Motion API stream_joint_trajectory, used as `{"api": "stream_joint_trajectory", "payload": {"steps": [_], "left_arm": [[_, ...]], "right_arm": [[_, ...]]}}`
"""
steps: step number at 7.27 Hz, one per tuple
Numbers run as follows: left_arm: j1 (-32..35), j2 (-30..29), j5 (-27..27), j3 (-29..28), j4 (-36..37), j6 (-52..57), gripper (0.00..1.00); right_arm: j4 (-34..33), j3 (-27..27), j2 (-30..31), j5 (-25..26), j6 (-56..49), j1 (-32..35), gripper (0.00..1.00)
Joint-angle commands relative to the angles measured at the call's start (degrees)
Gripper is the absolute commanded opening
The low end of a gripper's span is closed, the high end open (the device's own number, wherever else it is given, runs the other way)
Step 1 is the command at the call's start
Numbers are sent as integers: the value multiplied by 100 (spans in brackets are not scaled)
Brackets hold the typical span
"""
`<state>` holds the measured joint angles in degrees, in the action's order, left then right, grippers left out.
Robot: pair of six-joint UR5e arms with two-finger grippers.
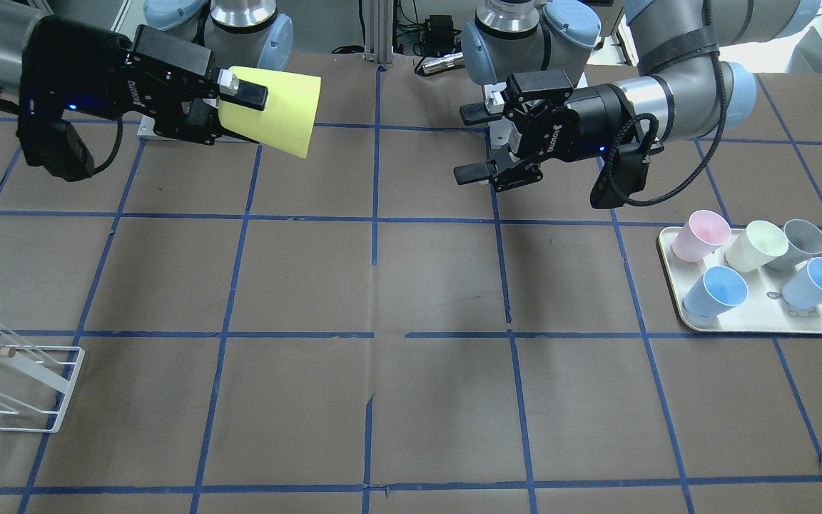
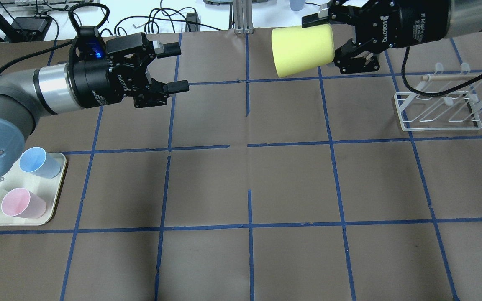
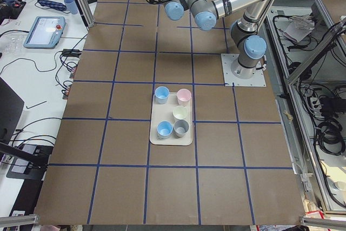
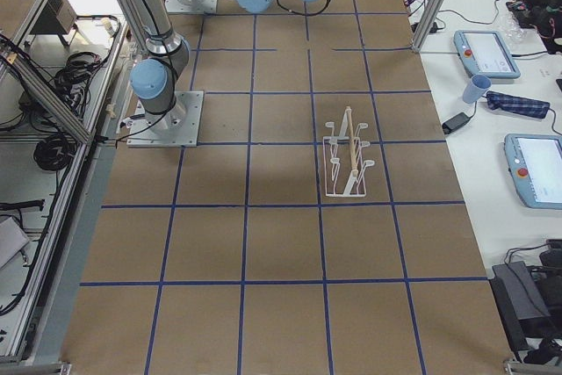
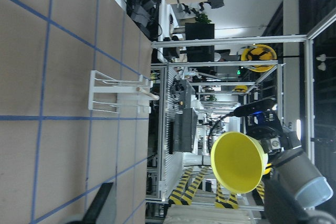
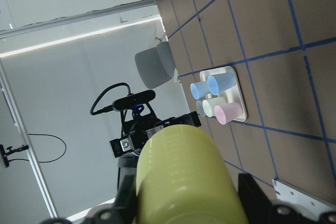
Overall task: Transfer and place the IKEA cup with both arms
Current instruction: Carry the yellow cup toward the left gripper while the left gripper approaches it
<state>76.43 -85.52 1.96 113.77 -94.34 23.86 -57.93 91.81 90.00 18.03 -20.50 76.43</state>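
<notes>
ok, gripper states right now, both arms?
left gripper: open, holding nothing.
right gripper: closed on the yellow-green IKEA cup, which it holds sideways.

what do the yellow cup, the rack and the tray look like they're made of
Cup: likely plastic, matte, with an even opaque colour. Rack: thin white rods, probably coated metal wire, with a pale wood-looking dowel. Tray: cream, smooth with a rounded rim, probably plastic.
</notes>
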Motion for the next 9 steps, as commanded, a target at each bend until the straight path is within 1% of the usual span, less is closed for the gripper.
{"api": "stream_joint_trajectory", "payload": {"steps": [1,2,3,4,5,6,7,8,9], "left_arm": [[152,-35,-730,171,12,13,100],[309,-70,-854,233,12,5,100],[502,-79,-1038,251,4,13,100],[687,-97,-1275,251,4,13,100],[872,-149,-1320,251,4,22,100],[917,-176,-1321,251,4,22,100],[917,-176,-1330,242,4,5,97],[926,-193,-1643,242,-5,4,94],[944,-237,-1672,242,-5,4,92]], "right_arm": [[-17,153,9,-677,-25,258,45],[-60,153,9,-695,-25,397,45],[-156,153,-9,-834,-42,573,45],[-236,153,-26,-845,-33,635,45],[-236,171,-18,-836,-42,645,45],[-236,171,-18,-845,-33,706,45],[-236,162,-26,-853,-33,759,45],[-236,162,-18,-853,-33,768,46],[-236,171,-18,-845,-33,768,46]]}}
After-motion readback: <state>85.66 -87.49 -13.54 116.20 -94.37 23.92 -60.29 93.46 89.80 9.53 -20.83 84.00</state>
